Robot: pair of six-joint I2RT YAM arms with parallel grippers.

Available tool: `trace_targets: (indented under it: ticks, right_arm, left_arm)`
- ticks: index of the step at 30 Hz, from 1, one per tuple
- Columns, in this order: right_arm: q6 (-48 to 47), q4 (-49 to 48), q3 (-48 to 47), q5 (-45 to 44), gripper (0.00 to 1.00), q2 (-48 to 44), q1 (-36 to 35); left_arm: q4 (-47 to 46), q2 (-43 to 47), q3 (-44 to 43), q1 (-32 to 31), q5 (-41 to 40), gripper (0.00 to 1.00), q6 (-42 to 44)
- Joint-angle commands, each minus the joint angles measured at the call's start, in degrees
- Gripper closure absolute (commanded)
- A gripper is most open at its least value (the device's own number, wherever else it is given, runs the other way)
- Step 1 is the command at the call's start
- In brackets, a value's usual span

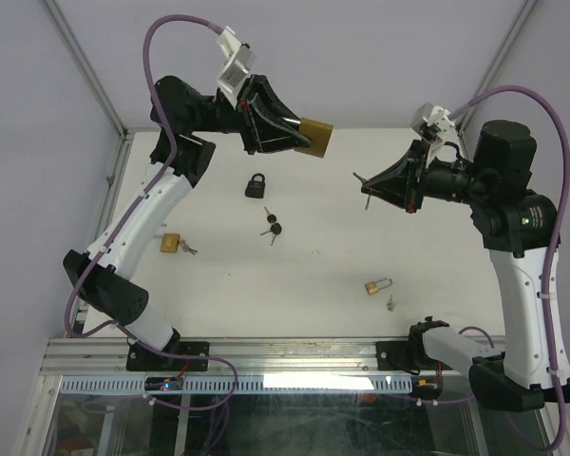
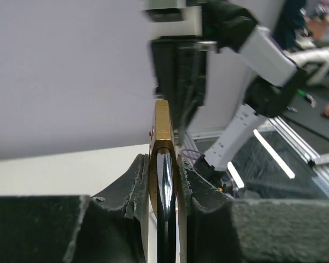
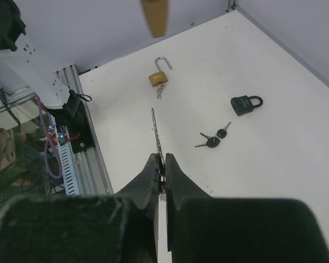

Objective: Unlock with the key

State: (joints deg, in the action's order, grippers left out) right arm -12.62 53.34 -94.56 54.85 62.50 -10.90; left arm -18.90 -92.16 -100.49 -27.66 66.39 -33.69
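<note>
- On the white table, below and well apart from both raised grippers, lie loose locks and keys. None of them sits in the gap between the two grippers.
- A small black padlock and a pair of black-headed keys lie beneath the left gripper, toward that arm's base.
- A small brass padlock with a silver shackle lies further out past them, beside the left arm's forearm, with keys touching it.
- Another small brass padlock with its shackle swung open lies beneath the right gripper, with a small loose key just beside it.
- The left gripper is clamped on a large rectangular brass padlock. Its fingers press both flat sides, and the lock's body pokes out past the tips.
- The right gripper is closed tight on a thin silver key, whose blade sticks straight out beyond the fingertips.
- The key's tip points toward the large brass padlock but is clearly apart from it. In the right wrist view the lock hangs blurred at the top edge, ahead of the blade.
- The left arm rises from its base, bends at the elbow and reaches across the back of the table, with its gripper held high and aimed toward the right arm.
- The right arm stands upright on its base with its wrist turned inward, and its gripper is level and aimed at the left gripper.
</note>
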Motion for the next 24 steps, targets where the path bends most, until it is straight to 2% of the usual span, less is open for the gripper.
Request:
trace_targets:
  ticks: [1,6,14,20,24]
  right_arm:
    - [3.7,-7.0,-1.2,4.6,1.00,0.3,-0.6]
    - [3.9,-7.8,-4.6,3.7,1.00,0.2,-2.3]
    - [5.4,-8.8,-5.8,-2.9,1.00,0.2,-6.2]
    - [0.2,-4.3,-5.6,-12.7,1.00,0.7,-8.4]
    - [-0.1,-4.2,-5.1,-13.1,1.00,1.1,-9.0]
  left_arm:
    - [-12.9,-1.2,-4.9,-0.9,10.5,1.00,-2.6]
    - [-12.3,-3.7,-10.4,-2.4,13.8,1.00,-2.0]
    - [-7.3,-4.5,-9.6,-4.7,9.5,1.00,-0.9]
    - [-6.9,-5.0,-9.6,-6.0,9.3,1.00,-1.4]
    - [-5.9,-5.0,-9.6,-6.5,8.5,1.00,-1.0]
